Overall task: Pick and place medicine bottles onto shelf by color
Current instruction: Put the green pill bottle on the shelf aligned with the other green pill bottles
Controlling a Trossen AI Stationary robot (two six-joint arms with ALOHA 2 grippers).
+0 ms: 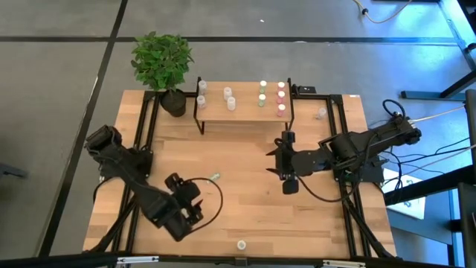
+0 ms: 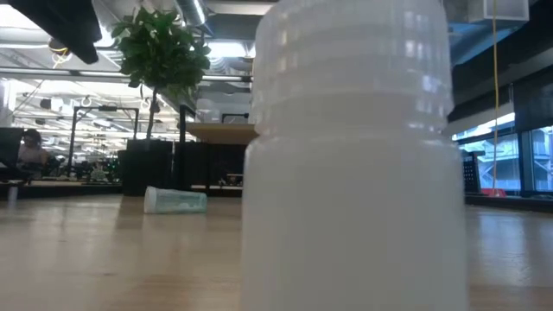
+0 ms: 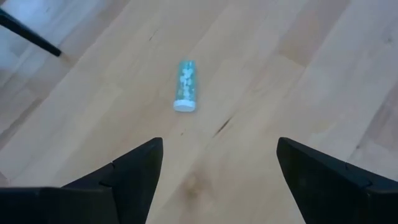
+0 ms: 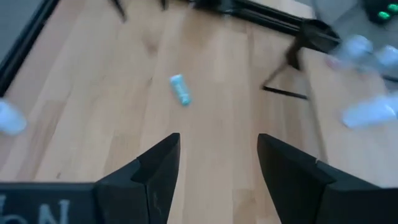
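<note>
A small bottle [image 1: 215, 177] with a teal label and a pale cap lies on its side on the wooden table, between my two grippers. My left gripper [image 3: 217, 162] stands open above the table, pointing down at this bottle [image 3: 185, 86] from the near left [image 1: 195, 197]. My right gripper [image 4: 219, 149] hovers open right of the table's centre [image 1: 277, 158], and the bottle [image 4: 180, 89] lies ahead of it. The shelf [image 1: 245, 112] stands at the far middle, with white-, green- and pink-capped bottles upright in groups on it.
A white bottle [image 1: 241, 244] stands close to the table's near edge and fills the low view [image 2: 354, 155]. Another bottle [image 1: 321, 113] sits right of the shelf by the black frame. A potted plant [image 1: 162, 63] stands at the far left corner.
</note>
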